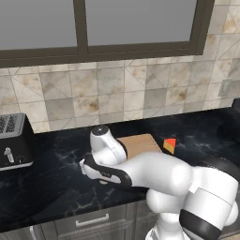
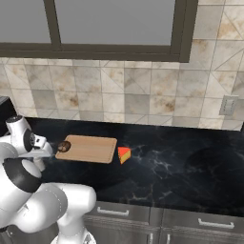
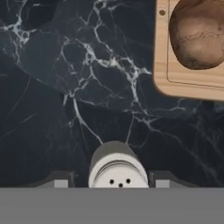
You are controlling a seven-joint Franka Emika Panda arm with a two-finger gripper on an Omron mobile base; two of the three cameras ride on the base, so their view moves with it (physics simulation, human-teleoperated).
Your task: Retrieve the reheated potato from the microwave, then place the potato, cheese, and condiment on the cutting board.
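From the left base view, the arm bends low over the black marble table [image 1: 56,183], covering much of the board [image 1: 140,143]. The cheese [image 1: 170,145] sits on the table just beside the board's right end. A black toaster [image 1: 14,140] stands at the far left, well apart from both.

From the right base view, the board [image 2: 90,148] lies flat on the table with the potato [image 2: 64,146] resting on its left end. The cheese [image 2: 124,154] lies just off the board's right edge. The arm's wrist sits right beside the potato end of the board.

In the hand view, the shaker [image 3: 118,168] stands upright on the table between the two fingertips [image 3: 59,180] of the hand [image 3: 114,181]. The tips flank it closely, but I cannot tell whether they press on it. The potato [image 3: 199,33] lies on a corner of the board [image 3: 175,83] at upper right, apart from the shaker.
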